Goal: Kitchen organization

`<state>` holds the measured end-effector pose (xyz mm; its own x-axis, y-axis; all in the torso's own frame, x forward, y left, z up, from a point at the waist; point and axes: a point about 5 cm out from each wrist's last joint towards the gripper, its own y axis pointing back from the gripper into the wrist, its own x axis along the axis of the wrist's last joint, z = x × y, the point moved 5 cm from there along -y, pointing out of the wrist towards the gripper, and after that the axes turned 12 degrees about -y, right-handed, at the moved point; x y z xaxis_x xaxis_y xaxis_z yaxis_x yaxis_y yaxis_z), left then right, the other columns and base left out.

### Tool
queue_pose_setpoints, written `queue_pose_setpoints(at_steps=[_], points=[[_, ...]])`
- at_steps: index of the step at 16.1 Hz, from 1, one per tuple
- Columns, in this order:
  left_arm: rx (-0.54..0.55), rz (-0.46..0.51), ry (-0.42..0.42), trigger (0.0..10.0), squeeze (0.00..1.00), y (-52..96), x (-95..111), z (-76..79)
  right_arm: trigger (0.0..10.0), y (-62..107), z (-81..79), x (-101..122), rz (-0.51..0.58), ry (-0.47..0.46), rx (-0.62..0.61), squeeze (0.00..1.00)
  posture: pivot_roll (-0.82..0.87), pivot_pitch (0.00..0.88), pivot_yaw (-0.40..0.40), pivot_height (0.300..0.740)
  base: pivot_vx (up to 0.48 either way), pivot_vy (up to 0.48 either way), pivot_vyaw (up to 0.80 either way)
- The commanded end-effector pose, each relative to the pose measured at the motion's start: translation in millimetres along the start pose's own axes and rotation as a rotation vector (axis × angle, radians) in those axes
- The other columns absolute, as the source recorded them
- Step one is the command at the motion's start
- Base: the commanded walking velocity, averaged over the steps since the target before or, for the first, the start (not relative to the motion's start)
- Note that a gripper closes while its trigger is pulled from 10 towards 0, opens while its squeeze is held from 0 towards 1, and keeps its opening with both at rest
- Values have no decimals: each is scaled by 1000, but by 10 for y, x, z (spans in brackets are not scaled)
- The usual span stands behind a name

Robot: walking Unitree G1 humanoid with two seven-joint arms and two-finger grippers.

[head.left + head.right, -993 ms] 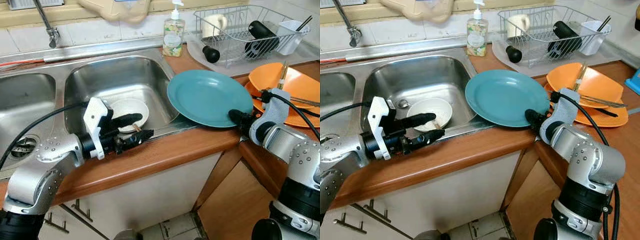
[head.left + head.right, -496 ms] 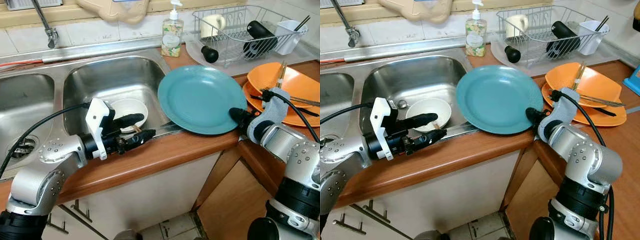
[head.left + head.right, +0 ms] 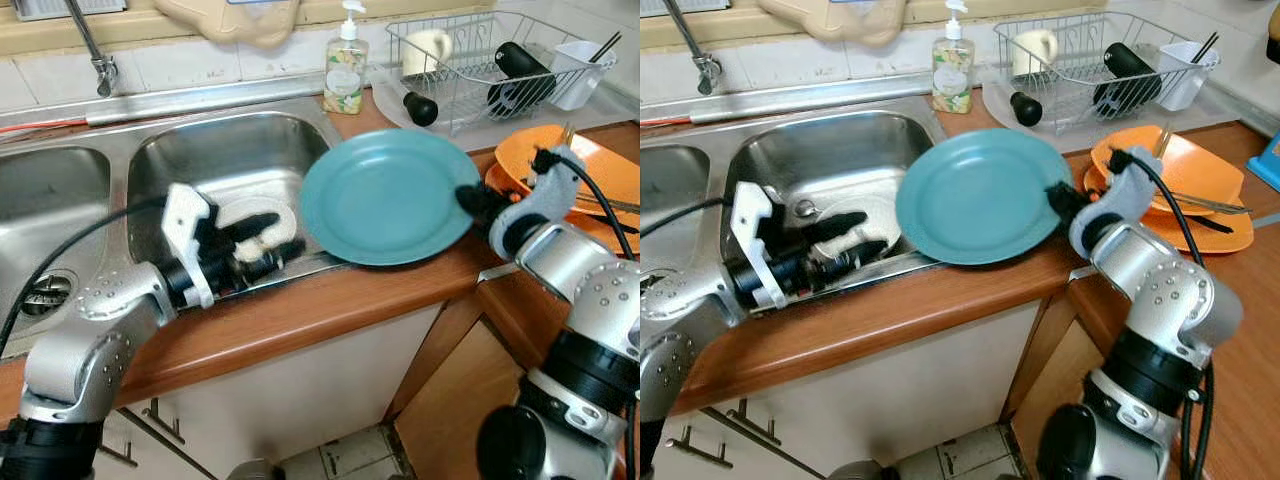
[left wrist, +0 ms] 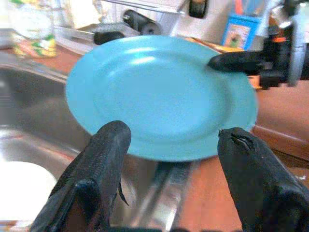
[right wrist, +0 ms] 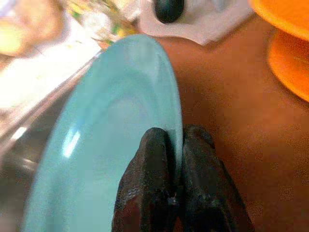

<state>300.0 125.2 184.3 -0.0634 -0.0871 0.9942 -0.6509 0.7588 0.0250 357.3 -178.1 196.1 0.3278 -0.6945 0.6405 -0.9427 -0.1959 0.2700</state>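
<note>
A teal plate hangs tilted over the sink's right rim, lifted off the counter. My right gripper is shut on its right edge, and the fingers pinch the rim. My left gripper stands open at the front of the right sink basin, just left of the plate. Its fingers are spread wide, above a white bowl lying in the basin.
Orange plates with cutlery sit at the right of the wooden counter. A dish rack with a mug and a black item stands at the back right. A soap bottle is behind the sink, the tap at back left.
My right gripper has lifted the teal plate and carried it left, over the sink's edge. My left gripper has barely moved, still over the white bowl.
</note>
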Motion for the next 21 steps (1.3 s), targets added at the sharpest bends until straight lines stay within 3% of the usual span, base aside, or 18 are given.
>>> queue_pose_setpoints(at_steps=[1, 2, 3, 4, 7, 8, 9, 12, 13, 16, 19, 20, 21], points=[[35, 19, 30, 10000, 0, -4, 46, -84, 0, 1, -50, 26, 7, -15, 13, 0, -30, 0, 28, 740, 0, 0, 0], [57, 35, 60, 10000, 0, -15, 68, -131, 0, -1, -135, 67, 19, -37, 53, 0, -29, 0, 29, 740, 0, 0, 0], [72, 42, 86, 10000, 239, -23, 77, -167, 0, -1, -204, 102, 29, -53, 86, 0, -29, 0, 30, 740, 0, 0, 0], [88, 51, 105, 10000, 1000, -29, 85, -206, 0, 2, -282, 140, 41, -56, 124, 0, -29, 0, 30, 740, 0, 0, 0], [146, 116, 217, 10000, 1000, -85, 112, -353, 0, 48, -627, 286, 91, -92, 314, 0, -29, 0, 35, 740, 0, 0, 0], [162, 139, 274, 10000, 110, -111, 110, -403, 0, 79, -731, 326, 103, -95, 373, 0, -30, 0, 36, 740, 0, 0, 0], [162, 145, 292, 10000, 0, -121, 110, -416, 0, 92, -769, 334, 104, -91, 393, 0, -32, 0, 40, 740, 0, 0, 0], [162, 159, 345, 10000, 0, -157, 99, -430, 0, 139, -869, 374, 121, -113, 458, 0, -34, 0, 44, 740, 0, 0, 0], [161, 193, 427, 10000, 0, -164, 102, -461, 0, 185, -949, 394, 124, -124, 519, 0, -34, 0, 45, 740, 0, 0, 0], [162, 209, 493, 10000, 0, -177, 68, -492, 0, 251, -1050, 390, 115, -154, 602, 0, -34, 0, 46, 740, 0, 0, 0], [98, 298, 583, 10000, 0, -238, 176, -461, 0, 300, -1131, 311, 75, -157, 667, 0, -36, 0, 48, 740, 0, 0, 0], [28, 362, 616, 1608, 0, -257, 296, -398, 0, 299, -1137, 282, 67, -154, 670, 0, -37, 0, 52, 740, 0, 0, 0], [-15, 404, 639, 0, 0, -251, 369, -361, 0, 297, -1135, 273, 64, -155, 670, 0, -37, 0, 52, 740, 0, 0, 0]])
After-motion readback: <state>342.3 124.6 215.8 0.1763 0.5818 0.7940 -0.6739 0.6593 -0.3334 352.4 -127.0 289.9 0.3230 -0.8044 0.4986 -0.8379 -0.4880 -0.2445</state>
